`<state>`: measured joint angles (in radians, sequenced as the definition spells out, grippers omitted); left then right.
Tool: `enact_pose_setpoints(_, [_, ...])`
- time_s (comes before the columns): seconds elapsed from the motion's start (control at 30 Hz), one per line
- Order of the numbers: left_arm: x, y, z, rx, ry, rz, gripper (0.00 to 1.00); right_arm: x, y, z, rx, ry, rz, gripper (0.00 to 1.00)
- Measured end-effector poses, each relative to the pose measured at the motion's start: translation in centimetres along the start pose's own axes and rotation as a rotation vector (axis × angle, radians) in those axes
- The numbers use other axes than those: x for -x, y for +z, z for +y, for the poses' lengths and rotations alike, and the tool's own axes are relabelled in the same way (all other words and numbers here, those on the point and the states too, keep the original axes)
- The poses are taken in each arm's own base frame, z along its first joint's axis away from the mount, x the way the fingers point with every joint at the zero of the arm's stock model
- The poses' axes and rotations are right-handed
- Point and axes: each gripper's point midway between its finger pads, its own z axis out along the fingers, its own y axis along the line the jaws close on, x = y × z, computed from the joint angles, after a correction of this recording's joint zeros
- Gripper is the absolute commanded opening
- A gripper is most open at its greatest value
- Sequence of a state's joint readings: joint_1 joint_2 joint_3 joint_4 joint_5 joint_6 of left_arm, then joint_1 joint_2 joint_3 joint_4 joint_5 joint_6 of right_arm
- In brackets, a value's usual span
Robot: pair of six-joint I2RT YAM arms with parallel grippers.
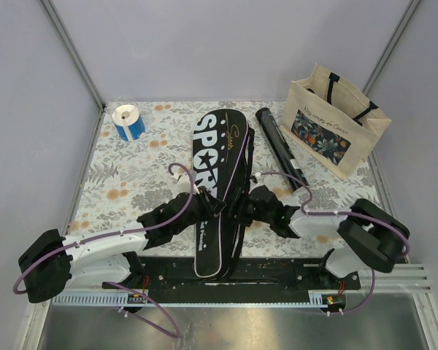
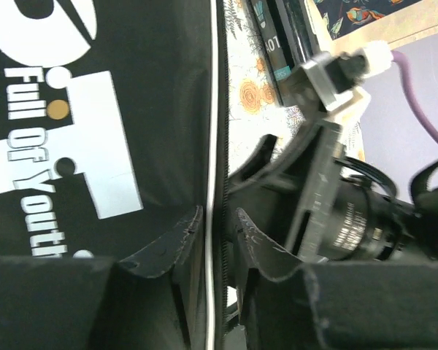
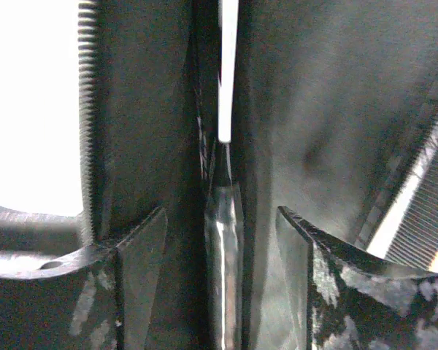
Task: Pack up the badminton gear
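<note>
The black case (image 1: 217, 168), a flat racket-shaped sleeve of matte fabric with big white SPORT lettering, lies lengthwise on the floral-print table (image 1: 131, 182), its round head away from the arm bases and its narrow handle end toward them. What it holds cannot be made out. In the right wrist view only a thin white rod (image 3: 228, 73) shows in the dark slit along its side, with a glossy translucent strip (image 3: 223, 277) below it and a row of zip teeth (image 3: 87, 109) to one side. Both arms meet at the case's narrowing waist. The left gripper (image 2: 219, 222) straddles the side seam there, its black fingers (image 2: 177, 244) drawn in narrow against the white piping (image 2: 210, 146) that runs along the zip. The right gripper (image 3: 221, 211) sits on the case's right edge with its jaws parted moderately, the glossy strip standing between its scuffed fingers (image 3: 142, 270) without touching either. Just to the right of the case's head lies the long black tube (image 1: 281, 146), a smooth cylinder set at a slant. Farther right of the case, a beige tote bag (image 1: 336, 120) of canvas with a dark floral panel and black handles stands upright, its inside not visible. Well left of the case's head stands a blue-and-white tape roll (image 1: 128, 122).
</note>
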<state>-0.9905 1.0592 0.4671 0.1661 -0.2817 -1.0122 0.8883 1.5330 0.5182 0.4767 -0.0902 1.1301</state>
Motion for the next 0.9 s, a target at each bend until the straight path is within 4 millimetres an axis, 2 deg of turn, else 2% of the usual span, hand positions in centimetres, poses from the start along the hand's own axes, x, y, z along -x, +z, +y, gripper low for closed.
enact_pose_setpoints(0.13, [0.0,-0.1,0.2,0.011,0.034,0.007,0.41,0.2,-2.7,-0.3,-0.021,-0.016,-0.021,0.78])
enact_pose_setpoints(0.27, [0.3,-0.2,-0.1,0.015,0.083,0.012,0.63,0.3,-4.7,-1.7,-0.09,-0.038,-0.042,0.82])
enact_pose_setpoints(0.37, [1.0,-0.5,-0.7,0.013,0.118,0.005,0.82,1.3,-6.1,-1.6,-0.11,-0.065,-0.094,0.87])
enact_pose_setpoints(0.47, [2.0,-1.3,-1.0,0.025,0.165,-0.004,0.9,2.5,-7.0,-1.4,-0.122,-0.099,-0.151,0.89])
enact_pose_setpoints(0.6, [3.5,-2.6,-0.9,0.072,0.256,0.003,0.94,4.0,-6.7,-1.2,-0.164,-0.13,-0.2,0.87])
enact_pose_setpoints(0.63, [3.9,-3.0,-0.9,0.084,0.28,0.003,0.99,4.5,-6.5,-1.2,-0.176,-0.138,-0.211,0.86])
enact_pose_setpoints(0.7, [4.5,-3.9,-0.9,0.099,0.333,0.008,0.99,5.0,-5.7,-1.3,-0.197,-0.151,-0.216,0.84])
enact_pose_setpoints(0.9, [4.7,-6.7,1.1,0.146,0.46,0.058,0.99,6.3,-2.8,-1.7,-0.258,-0.175,-0.195,0.84])
